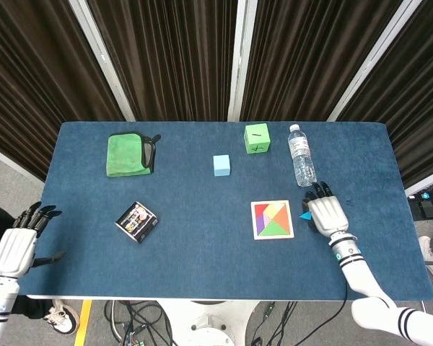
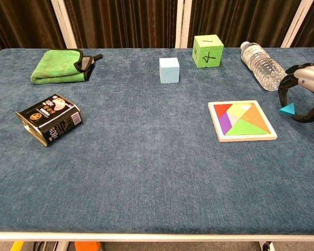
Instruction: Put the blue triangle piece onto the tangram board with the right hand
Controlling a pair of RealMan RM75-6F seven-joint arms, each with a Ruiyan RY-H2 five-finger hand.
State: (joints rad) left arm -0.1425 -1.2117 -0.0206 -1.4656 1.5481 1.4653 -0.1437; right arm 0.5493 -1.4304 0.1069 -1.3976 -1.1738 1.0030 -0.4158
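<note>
The blue triangle piece (image 2: 288, 109) is small and bright blue; it shows just right of the tangram board (image 2: 248, 137), a little above the cloth. My right hand (image 2: 306, 94) curls around it, a finger on its left and the thumb on its right, pinching it. From the head view the blue triangle piece (image 1: 305, 215) peeks out at the left edge of my right hand (image 1: 326, 214), beside the tangram board (image 1: 253, 220), which holds several coloured pieces. My left hand (image 1: 18, 245) hangs off the table's left edge, fingers spread, holding nothing.
A water bottle (image 2: 261, 65) lies just behind my right hand. A green cube (image 2: 208, 50) and a light blue cube (image 2: 169, 70) stand at the back. A green cloth (image 2: 57, 66) and a black tin (image 2: 48, 119) are on the left.
</note>
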